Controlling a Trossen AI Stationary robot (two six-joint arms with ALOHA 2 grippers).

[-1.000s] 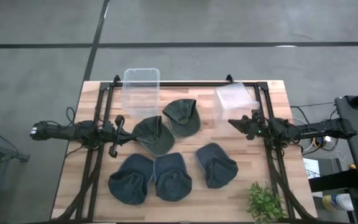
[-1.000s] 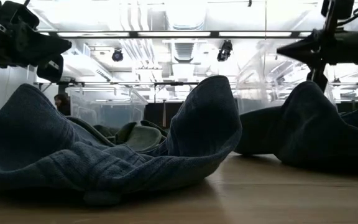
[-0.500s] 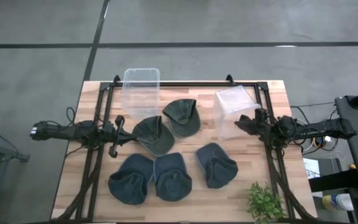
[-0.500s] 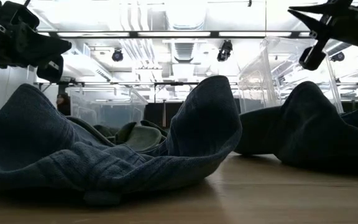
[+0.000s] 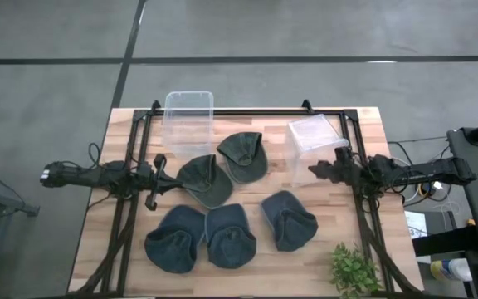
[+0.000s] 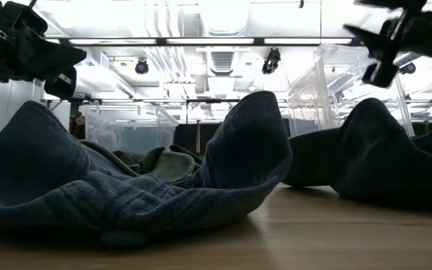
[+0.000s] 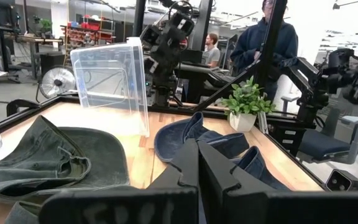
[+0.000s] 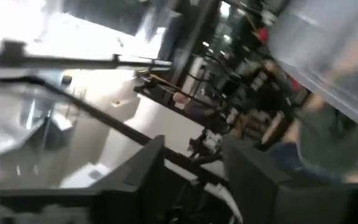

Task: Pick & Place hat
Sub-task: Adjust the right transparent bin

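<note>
Five hats lie on the wooden table. Two are olive green caps [image 5: 206, 179] [image 5: 243, 156]. Three are blue hats, left [image 5: 175, 239], middle [image 5: 231, 236] and right [image 5: 289, 220], in a row nearer the front edge. My left gripper [image 5: 166, 177] is shut and hovers just left of the green caps; its wrist view shows the fingertips [image 7: 197, 163] together. My right gripper [image 5: 312, 170] is open with nothing between its fingers [image 8: 143, 171]. It hangs in the air [image 6: 366, 52] beside the near side of the right clear bin [image 5: 312, 141].
A second clear bin [image 5: 189, 121] stands at the far edge, left of centre. A small potted plant [image 5: 353, 270] sits at the front right corner. Black frame rails [image 5: 127, 208] run along both table sides. People [image 7: 263, 43] show in the room beyond.
My right gripper has risen, rolled about its wrist and opened its fingers, staying beside the right clear bin. The hats have not moved.
</note>
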